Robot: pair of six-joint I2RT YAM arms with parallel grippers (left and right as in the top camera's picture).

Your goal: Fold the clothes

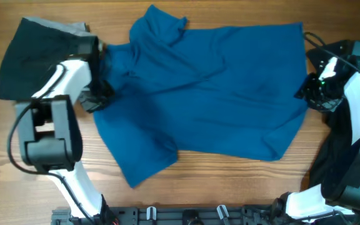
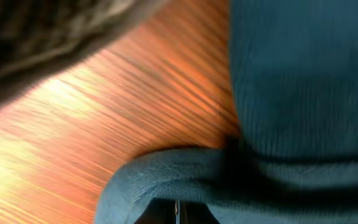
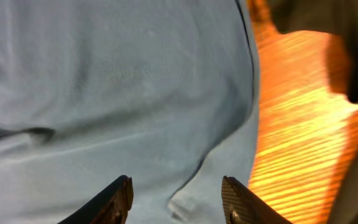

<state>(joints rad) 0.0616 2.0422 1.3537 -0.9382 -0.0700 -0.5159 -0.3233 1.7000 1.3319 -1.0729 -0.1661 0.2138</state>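
A blue shirt lies spread over the wooden table, with one sleeve pointing toward the front left. My left gripper is at the shirt's left edge. In the left wrist view its jaws are pressed together, and a thick fold of the blue shirt curls over their tips. My right gripper hovers at the shirt's right edge. In the right wrist view the right gripper is open over the shirt, near a small turned-up corner of the hem, with nothing between the fingers.
A dark grey garment lies at the back left, just beyond the left arm, and appears blurred in the left wrist view. A black cloth and the right arm fill the right side. Bare wood runs along the shirt's right edge.
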